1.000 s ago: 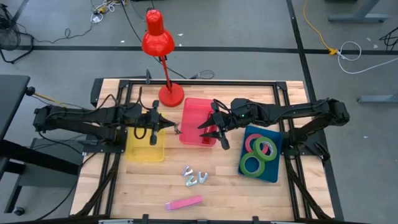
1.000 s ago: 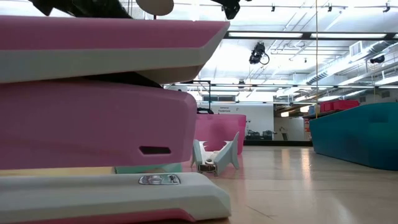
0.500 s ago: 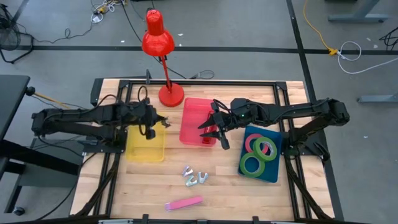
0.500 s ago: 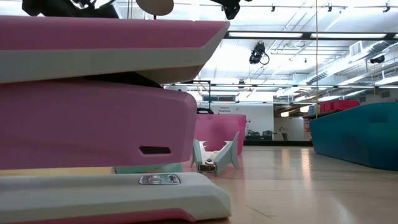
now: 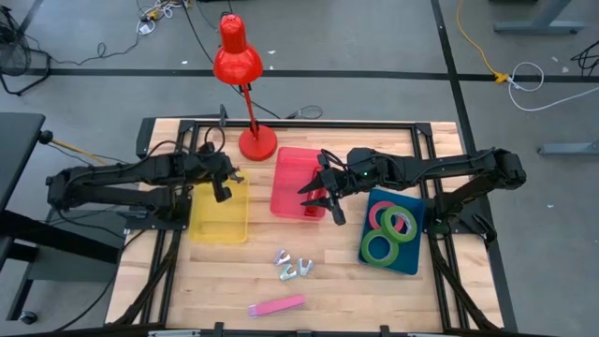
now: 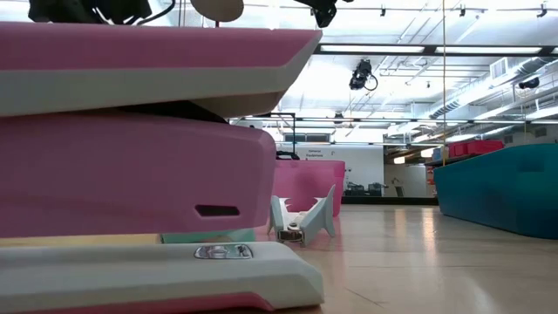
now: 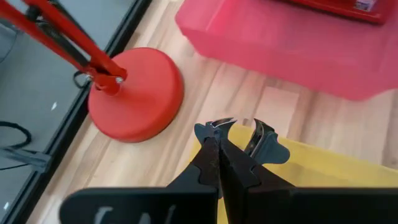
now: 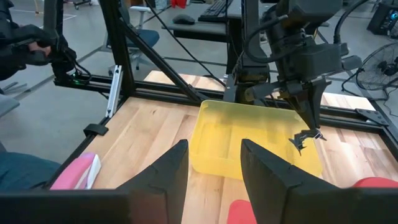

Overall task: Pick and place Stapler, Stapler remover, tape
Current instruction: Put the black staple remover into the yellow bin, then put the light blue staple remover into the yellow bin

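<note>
A wooden table (image 5: pixel 328 281) framed by black rails. The left pincer (image 5: pixel 223 190), pressed together on a small dark stapler remover (image 7: pixel 264 138), hangs over the far edge of a glossy yellow bin (image 5: pixel 219 217); it has drawn back toward the left since a second ago. The right pincer (image 5: pixel 321 201), half spread and apparently empty, hovers over the pink bin (image 5: pixel 298 183). Three tape rolls (image 5: pixel 388 230) lie in a blue tray (image 5: pixel 412 253). A pink stapler (image 5: pixel 277 305) rests near the front edge, open boards around it.
</note>
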